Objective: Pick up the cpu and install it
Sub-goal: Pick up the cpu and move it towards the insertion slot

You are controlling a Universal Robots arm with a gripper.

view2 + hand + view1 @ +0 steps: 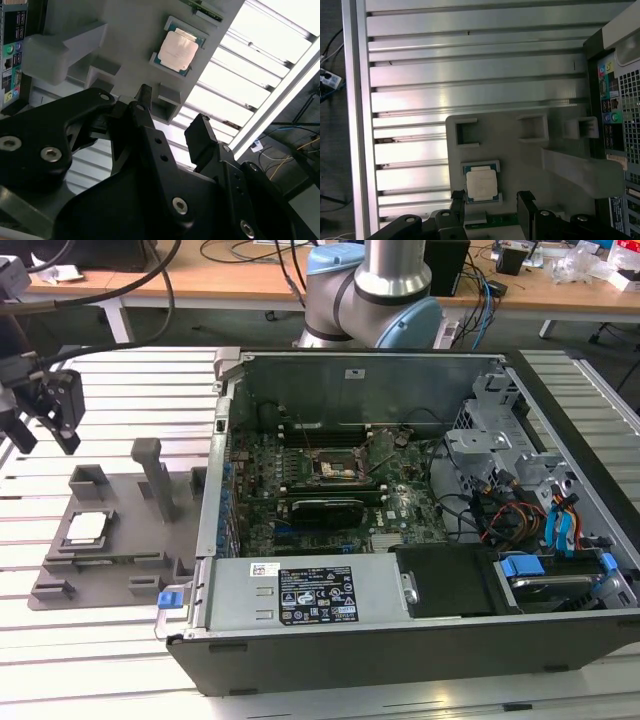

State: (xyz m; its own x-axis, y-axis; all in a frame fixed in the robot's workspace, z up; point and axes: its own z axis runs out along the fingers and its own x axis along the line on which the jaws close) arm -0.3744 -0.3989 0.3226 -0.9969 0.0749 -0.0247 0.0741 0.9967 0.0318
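Pick-up is the step in hand, as I judge it, and the grasp is not yet made. The cpu [85,528] lies flat, metal top up, in its shallow seat on the grey tray [130,545]. The tray rests on the slatted worktop [100,660], to the exterior view's left of the open computer case [420,640]. The gripper [45,432] hangs above the tray's far edge, apart from the chip, with its jaws spread and empty. In the first wrist view the cpu [481,184] sits just ahead of the gap between the tips, not inside it. The black socket frame [340,470] on the motherboard is well apart, inside the case. A sound grasp calls for centring the jaws over the chip, squaring them to two opposite edges and descending level, so the tips clear the seat's low walls.
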